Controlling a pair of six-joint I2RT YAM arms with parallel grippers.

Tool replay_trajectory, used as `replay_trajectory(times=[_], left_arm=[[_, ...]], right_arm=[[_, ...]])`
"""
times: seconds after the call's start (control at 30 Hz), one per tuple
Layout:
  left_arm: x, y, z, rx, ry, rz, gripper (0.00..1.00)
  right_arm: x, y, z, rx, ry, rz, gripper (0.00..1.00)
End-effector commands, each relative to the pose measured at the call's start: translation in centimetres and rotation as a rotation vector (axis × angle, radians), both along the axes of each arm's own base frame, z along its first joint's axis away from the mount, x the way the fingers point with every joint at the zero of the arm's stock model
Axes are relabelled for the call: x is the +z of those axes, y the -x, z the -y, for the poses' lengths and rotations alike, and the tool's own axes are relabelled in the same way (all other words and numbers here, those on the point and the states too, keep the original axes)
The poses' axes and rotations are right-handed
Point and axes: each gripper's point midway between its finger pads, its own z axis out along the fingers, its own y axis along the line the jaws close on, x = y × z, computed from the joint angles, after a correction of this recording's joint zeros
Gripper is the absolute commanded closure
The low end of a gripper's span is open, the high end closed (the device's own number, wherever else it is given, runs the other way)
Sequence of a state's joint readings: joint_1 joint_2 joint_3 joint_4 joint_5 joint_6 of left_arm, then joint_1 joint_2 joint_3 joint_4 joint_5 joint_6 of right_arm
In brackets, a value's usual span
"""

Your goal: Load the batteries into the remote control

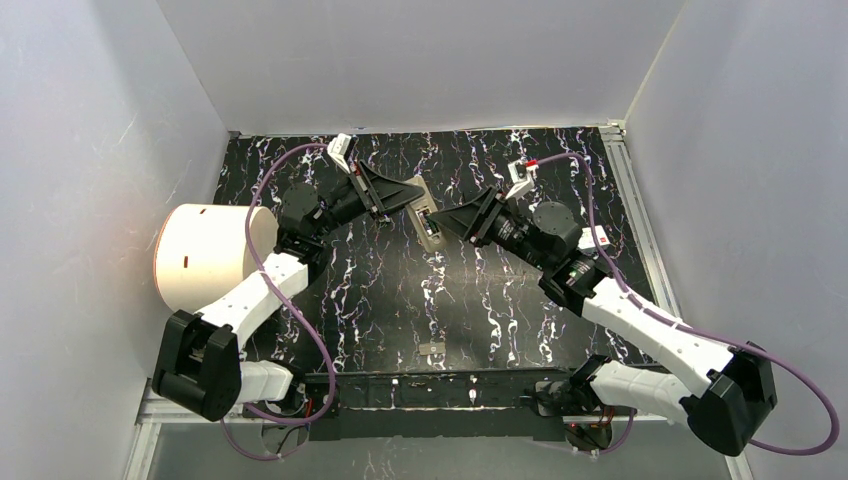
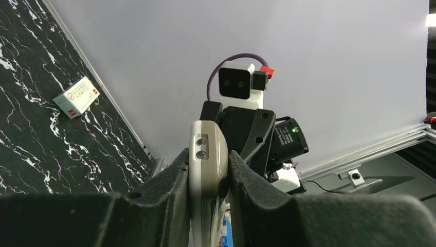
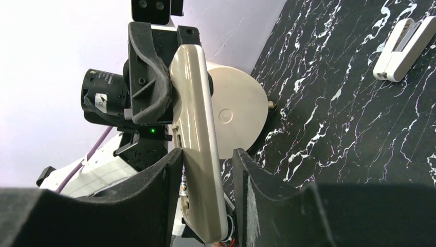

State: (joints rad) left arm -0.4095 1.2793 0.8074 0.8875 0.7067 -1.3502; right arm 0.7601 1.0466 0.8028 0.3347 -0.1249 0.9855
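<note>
A beige remote control (image 1: 424, 210) is held in the air over the middle of the table between my two arms. My left gripper (image 1: 405, 200) is shut on its far end, and in the left wrist view both pads press the remote control (image 2: 208, 154). My right gripper (image 3: 208, 154) straddles the remote control's (image 3: 198, 128) near end. One finger touches it and a thin gap shows at the other finger (image 3: 247, 175). A sliver of blue (image 2: 225, 230) shows low behind the remote control. The batteries cannot be made out as such.
A big white cylinder container (image 1: 205, 255) lies on its side at the table's left edge. A small white box (image 2: 77, 96) and a white clip-like piece (image 3: 403, 43) lie on the black marbled table. A small grey piece (image 1: 432, 349) sits near the front rail.
</note>
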Motion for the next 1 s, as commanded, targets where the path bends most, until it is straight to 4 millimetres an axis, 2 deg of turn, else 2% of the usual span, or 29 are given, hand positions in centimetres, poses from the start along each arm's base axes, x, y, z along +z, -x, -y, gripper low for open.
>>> replay_trajectory(times=[0.0, 0.13, 0.5, 0.57, 0.63, 0.73, 0.97], left_arm=[[3.5, 1.9, -0.2, -0.054, 0.021, 0.131, 1.0], [4.4, 2.1, -0.3, -0.053, 0.036, 0.139, 1.0], [6.5, 2.6, -0.6, -0.049, 0.064, 0.17, 1.0], [6.2, 2.5, -0.5, -0.047, 0.059, 0.162, 1.0], [5.9, 2.3, -0.5, -0.047, 0.058, 0.148, 1.0], [6.1, 2.5, -0.5, -0.051, 0.06, 0.151, 1.0], [6.2, 2.6, -0.5, -0.059, 0.057, 0.155, 1.0]], right_arm=[[1.1, -1.6, 0.1, -0.059, 0.031, 0.019, 0.53], [0.8, -1.7, 0.0, -0.042, 0.109, 0.068, 0.55], [-2.3, -1.2, 0.0, 0.031, 0.312, 0.119, 0.62], [-1.0, -0.7, -0.3, 0.052, 0.263, 0.116, 0.55], [1.4, -0.1, -0.7, 0.072, 0.179, 0.104, 0.43], [3.5, 0.7, -1.1, 0.11, 0.112, 0.092, 0.36], [4.0, 1.8, -1.1, 0.169, 0.061, 0.082, 0.35]])
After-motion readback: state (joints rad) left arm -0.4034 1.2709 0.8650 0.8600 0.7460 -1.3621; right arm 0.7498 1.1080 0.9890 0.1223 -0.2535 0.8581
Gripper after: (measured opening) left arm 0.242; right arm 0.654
